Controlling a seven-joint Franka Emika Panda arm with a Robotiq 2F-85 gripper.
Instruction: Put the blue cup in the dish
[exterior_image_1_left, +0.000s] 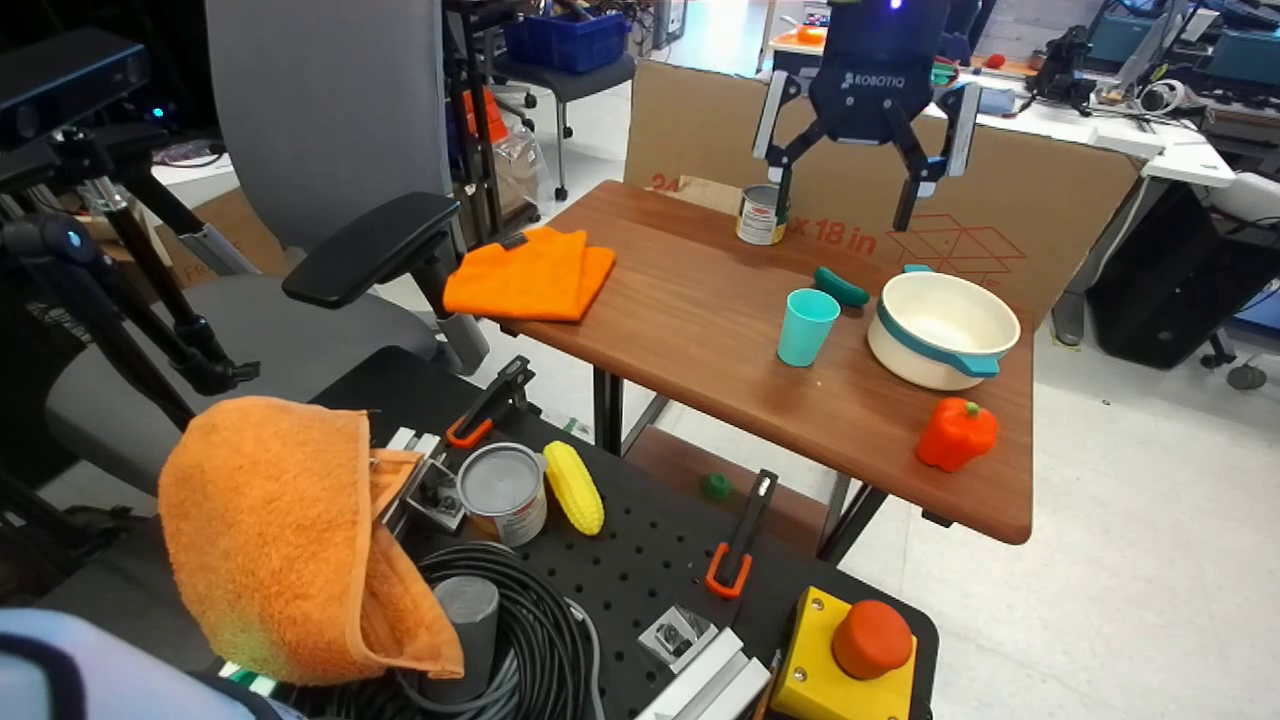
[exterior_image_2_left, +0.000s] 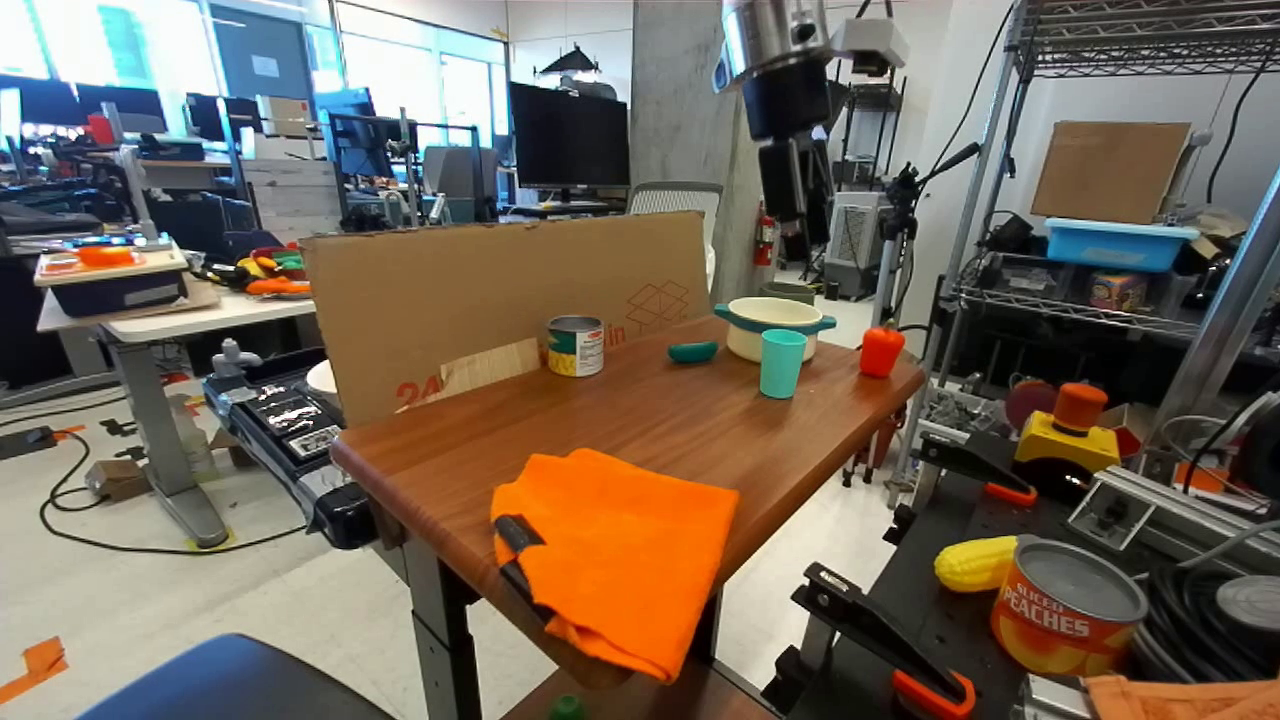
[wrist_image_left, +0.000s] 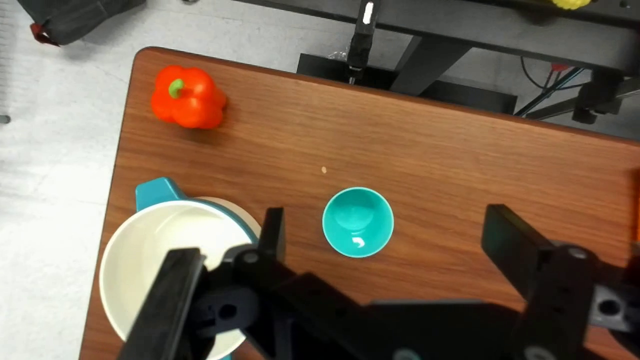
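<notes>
The blue cup (exterior_image_1_left: 808, 330), small and teal, stands upright on the wooden table; it also shows in an exterior view (exterior_image_2_left: 781, 365). In the wrist view I look down into the empty cup (wrist_image_left: 356, 225). The dish (exterior_image_1_left: 905, 350) is a round cream-white bowl with a teal band and two teal handles, close beside the cup; it shows in an exterior view (exterior_image_2_left: 745, 342) and at lower left in the wrist view (wrist_image_left: 132, 260), partly hidden by a finger. My gripper (exterior_image_1_left: 845, 208) is open and empty, high above the table. In the wrist view, the cup appears between the spread fingertips (wrist_image_left: 385, 216), nearer the left finger.
An orange-red pepper (exterior_image_1_left: 957, 435) stands near the table corner by the dish. A dark green toy vegetable (exterior_image_1_left: 840, 288) lies behind the cup. A tin can (exterior_image_1_left: 760, 215) stands by the upright cardboard (exterior_image_1_left: 700, 120). A folded orange cloth (exterior_image_1_left: 530, 275) lies at the far table end.
</notes>
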